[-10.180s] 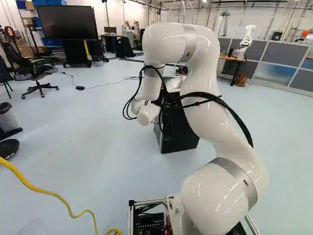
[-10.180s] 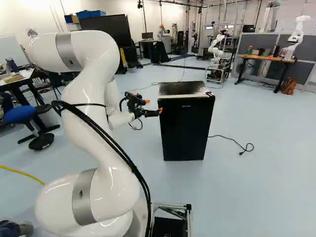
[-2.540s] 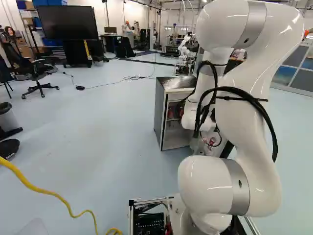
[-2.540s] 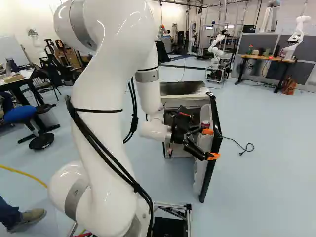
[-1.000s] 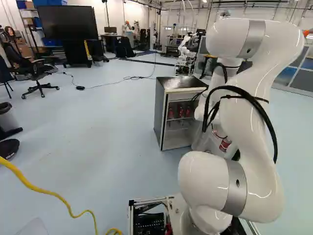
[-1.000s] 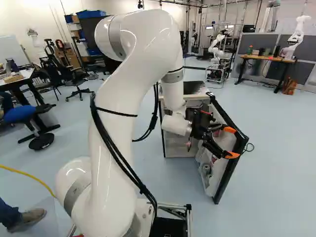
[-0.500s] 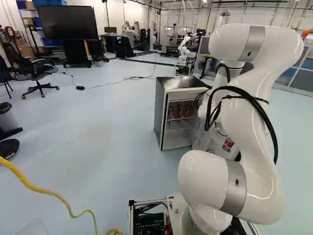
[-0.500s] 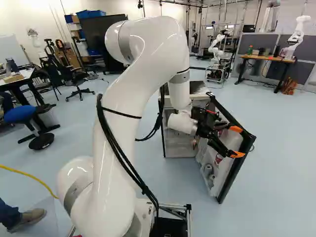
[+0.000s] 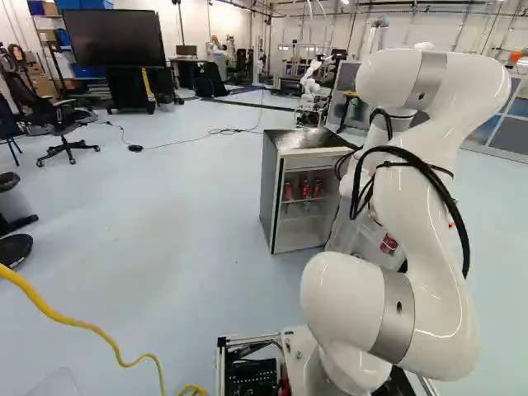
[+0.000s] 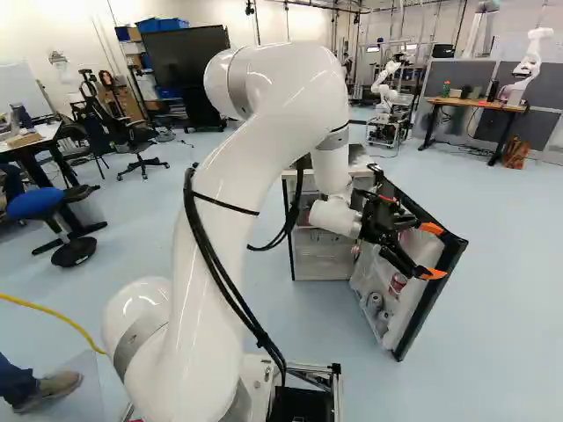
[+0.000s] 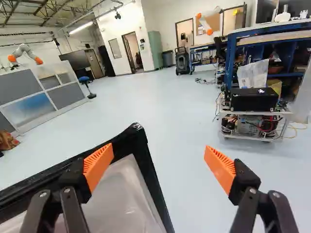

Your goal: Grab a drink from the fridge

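You've got the end effector (image 10: 432, 251) wide open, gripping nothing, at the fridge's (image 9: 276, 190) swung-out door (image 10: 431, 293). Red cans (image 9: 305, 190) stand inside the fridge; another can (image 10: 398, 283) sits in its door.

One fridge (image 9: 271, 186), three red cans (image 9: 305, 189) on its shelf, one fridge door (image 10: 412, 309), one end effector (image 10: 432, 251)

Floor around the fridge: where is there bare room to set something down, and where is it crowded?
Bare floor lies between the fridge and the yellow cable, and beyond the open door's right side in the right base view. Crowding is at the door: gripper above, cans inside.
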`<state>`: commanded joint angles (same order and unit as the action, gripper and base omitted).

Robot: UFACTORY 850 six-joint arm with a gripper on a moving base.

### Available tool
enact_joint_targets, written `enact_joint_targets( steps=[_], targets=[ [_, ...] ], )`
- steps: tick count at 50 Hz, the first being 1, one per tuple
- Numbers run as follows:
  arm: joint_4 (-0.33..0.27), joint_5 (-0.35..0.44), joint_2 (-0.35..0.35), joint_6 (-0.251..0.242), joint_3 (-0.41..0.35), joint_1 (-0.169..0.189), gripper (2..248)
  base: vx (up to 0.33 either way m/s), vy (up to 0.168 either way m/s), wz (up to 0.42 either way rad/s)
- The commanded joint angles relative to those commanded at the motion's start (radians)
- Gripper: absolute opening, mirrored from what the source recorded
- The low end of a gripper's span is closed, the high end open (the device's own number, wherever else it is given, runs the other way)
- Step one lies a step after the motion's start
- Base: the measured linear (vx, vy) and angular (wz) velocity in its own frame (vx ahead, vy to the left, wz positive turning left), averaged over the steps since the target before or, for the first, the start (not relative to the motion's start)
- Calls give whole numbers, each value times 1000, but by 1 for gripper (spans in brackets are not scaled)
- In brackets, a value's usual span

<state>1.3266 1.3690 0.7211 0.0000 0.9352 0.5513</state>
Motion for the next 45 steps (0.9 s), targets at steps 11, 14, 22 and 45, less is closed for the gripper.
enact_joint_targets(
  steps=[11,14,22,45],
  targets=[
    [0,0,3,0,6,4,247,0,0,0],
    [0,0,0,0,-1,3,247,0,0,0],
    [-13,0,-21,0,-38,-4,247,0,0,0],
    [-172,0,-113,0,-201,-40,247,0,0,0]
  ],
)
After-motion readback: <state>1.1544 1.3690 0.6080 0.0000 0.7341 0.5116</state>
